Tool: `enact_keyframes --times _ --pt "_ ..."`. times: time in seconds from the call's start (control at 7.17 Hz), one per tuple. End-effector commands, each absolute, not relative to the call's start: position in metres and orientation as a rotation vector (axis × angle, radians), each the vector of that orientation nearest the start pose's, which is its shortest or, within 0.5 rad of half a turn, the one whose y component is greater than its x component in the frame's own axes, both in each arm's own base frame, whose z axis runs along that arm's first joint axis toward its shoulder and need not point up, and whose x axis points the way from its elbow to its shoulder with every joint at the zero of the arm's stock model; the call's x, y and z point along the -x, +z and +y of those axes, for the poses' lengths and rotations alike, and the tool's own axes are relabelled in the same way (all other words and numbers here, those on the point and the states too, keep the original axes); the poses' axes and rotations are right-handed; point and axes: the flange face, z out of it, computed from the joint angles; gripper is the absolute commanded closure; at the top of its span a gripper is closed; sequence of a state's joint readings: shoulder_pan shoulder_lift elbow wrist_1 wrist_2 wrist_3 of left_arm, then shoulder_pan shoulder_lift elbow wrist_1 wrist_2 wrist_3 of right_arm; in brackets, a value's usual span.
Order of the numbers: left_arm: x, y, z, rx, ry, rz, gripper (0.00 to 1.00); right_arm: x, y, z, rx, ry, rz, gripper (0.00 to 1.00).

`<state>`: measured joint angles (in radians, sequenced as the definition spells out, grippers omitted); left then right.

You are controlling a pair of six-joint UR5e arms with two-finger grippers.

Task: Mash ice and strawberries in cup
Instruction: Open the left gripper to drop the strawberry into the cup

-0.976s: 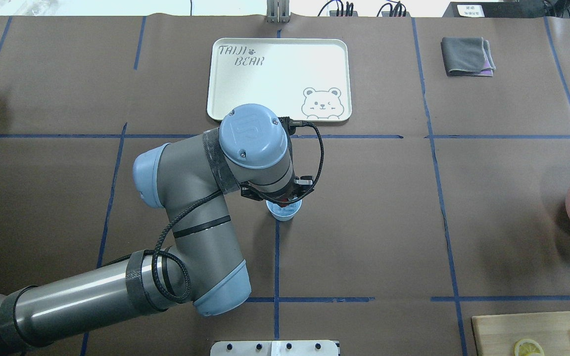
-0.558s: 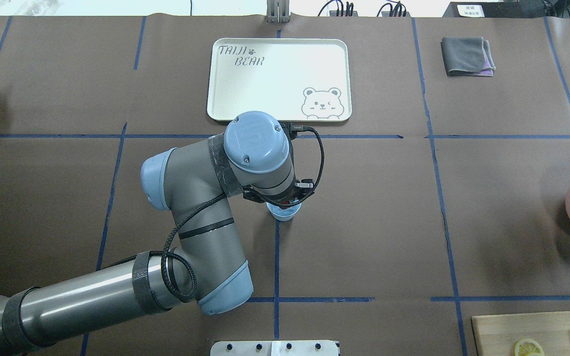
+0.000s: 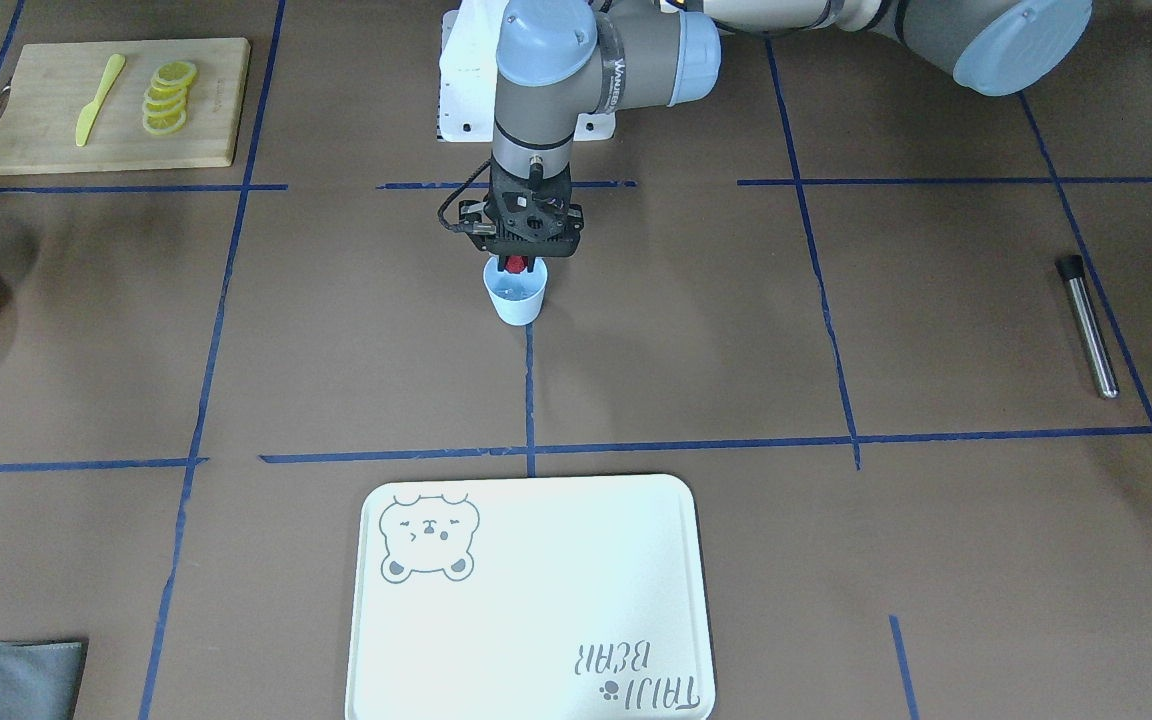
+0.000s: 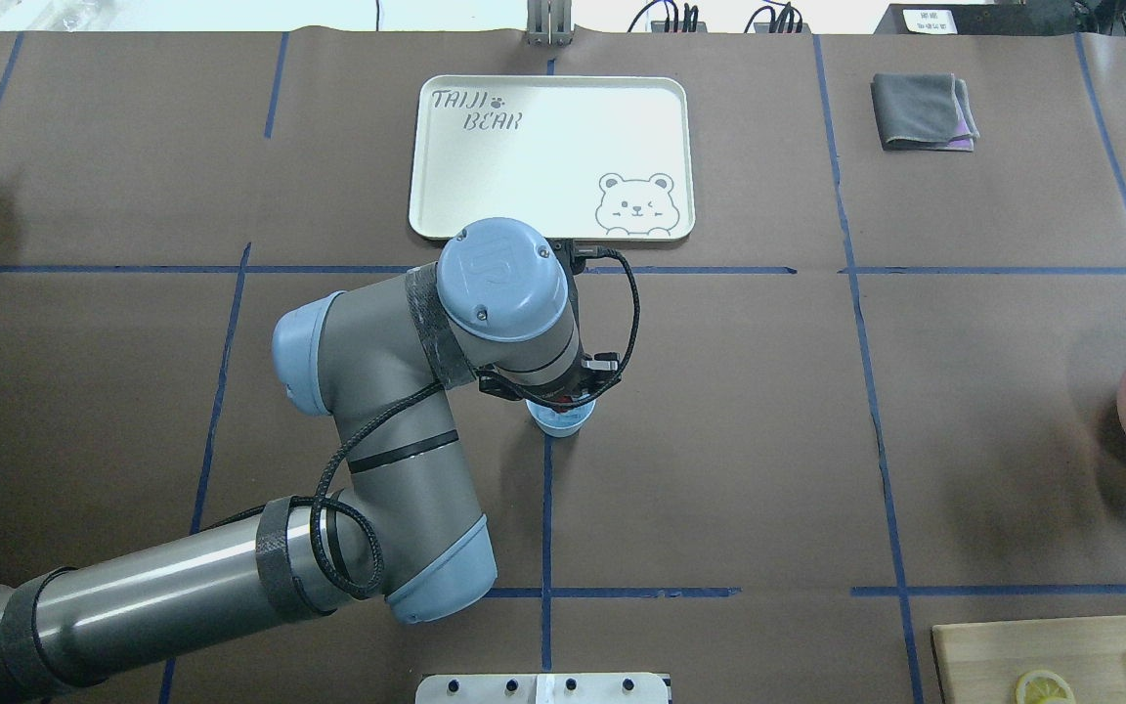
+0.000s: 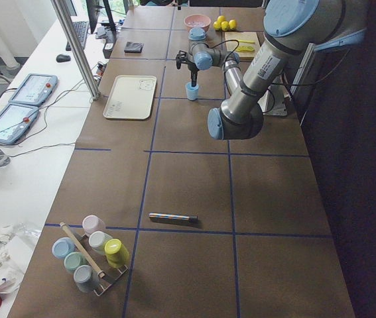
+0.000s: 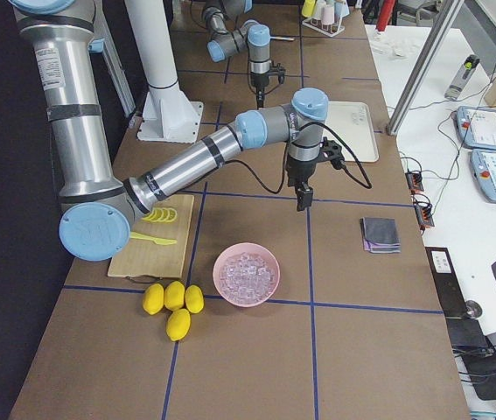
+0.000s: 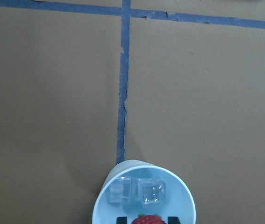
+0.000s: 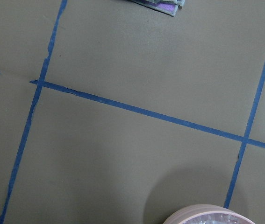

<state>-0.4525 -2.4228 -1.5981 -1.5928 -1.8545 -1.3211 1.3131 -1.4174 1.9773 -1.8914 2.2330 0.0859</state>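
Jaws of our left gripper (image 3: pixel 515 265) pinch a small bright red strawberry (image 7: pixel 148 219) just above two clear ice cubes (image 7: pixel 151 191) lying in the small pale blue tapered cup (image 3: pixel 516 300). Our right gripper (image 6: pixel 303 199) hangs near a round pink bowl (image 6: pixel 218 278); its jaws we cannot judge.

From overhead, the left pincer (image 3: pixel 514 264) lies hidden under its own wrist, with most of the cup (image 4: pixel 561 427). The left wrist view's bottom edge cuts the strawberry (image 7: pixel 148 219) and cup. The right pincer (image 6: pixel 301 199), seen only from the side, is too small to judge.
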Motion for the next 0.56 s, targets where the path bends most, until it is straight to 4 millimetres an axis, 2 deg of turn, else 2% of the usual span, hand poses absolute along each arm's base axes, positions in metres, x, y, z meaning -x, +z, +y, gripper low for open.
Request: enact_keyframes --times 0.0,0.28,0.42 --pt "-0.586 0.120 -0.405 -0.063 -0.063 0.934 0.36 0.061 0.427 -0.514 -0.115 -0.244 -0.691 0.01" --pt "-0.585 0.120 -0.405 -0.065 -0.064 0.935 0.27 0.061 0.427 -0.514 -0.115 -0.244 -0.691 0.01" --pt "-0.571 0.114 -0.413 -0.081 -0.072 0.947 0.21 0.061 0.427 -0.514 -0.115 -0.244 -0.691 0.01"
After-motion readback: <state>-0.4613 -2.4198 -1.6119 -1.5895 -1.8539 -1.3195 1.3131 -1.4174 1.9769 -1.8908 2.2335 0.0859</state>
